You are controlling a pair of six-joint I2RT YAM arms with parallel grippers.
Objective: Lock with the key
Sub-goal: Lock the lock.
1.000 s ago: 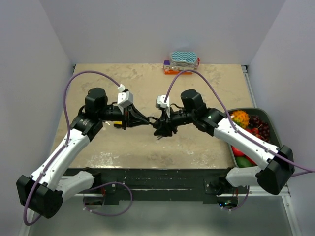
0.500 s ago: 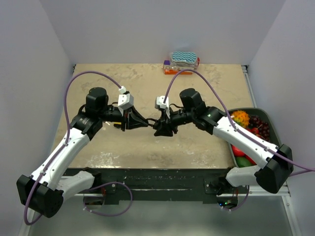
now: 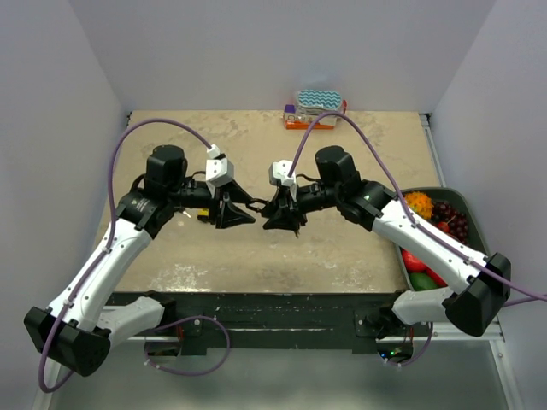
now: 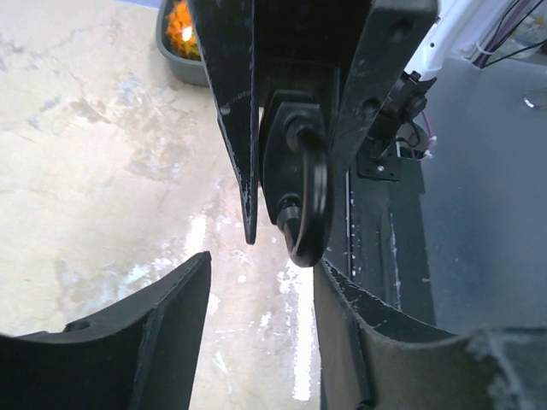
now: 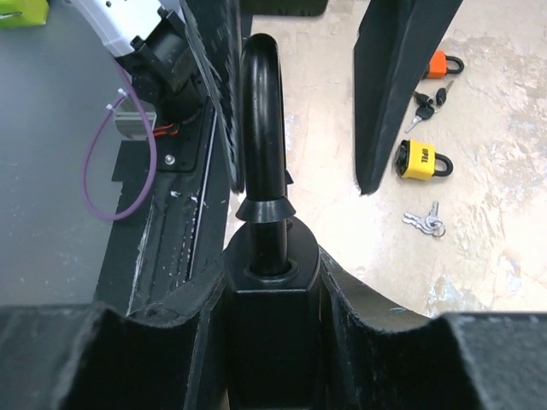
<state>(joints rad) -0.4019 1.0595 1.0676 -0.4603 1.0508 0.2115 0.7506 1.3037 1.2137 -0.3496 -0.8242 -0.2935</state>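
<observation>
**Holding, mid-counter.** We record the right hand (image 5: 272, 258) clamped on the body of a black padlock (image 5: 272, 333). The padlock is held clear of the counter (image 3: 256, 145), a little nearer its near edge than its far edge. Its shackle (image 5: 261, 111) points away from the wrist, towards the other arm. We cannot tell whether the shackle is latched.

**Facing it.** The left hand (image 4: 261, 265) has its fingers apart and grips nothing. It looks straight at the curve of the shackle, which sits just ahead of its fingertips. We cannot tell whether the shackle lies within the gap between those fingers or just short of it. Keys hang beneath the right hand, at the padlock it holds.

**On the counter beyond, in the right wrist view, nearest first.**
- A small bunch of silver keys (image 5: 425, 224), lying flat and alone.
- A yellow padlock (image 5: 417, 160), just past the silver keys, lying on its side.
- A pair of black-headed keys (image 5: 425, 101), further on.
- An orange padlock (image 5: 440, 64), just beside those keys.

**Right edge.** A dark tray (image 3: 432, 190) holds assorted fruit (image 3: 451, 219), partly hidden behind the right arm.

**Far edge.** We note a small stack of boxes (image 3: 316, 107) against the back wall. The top one is patterned in teal zigzag.
</observation>
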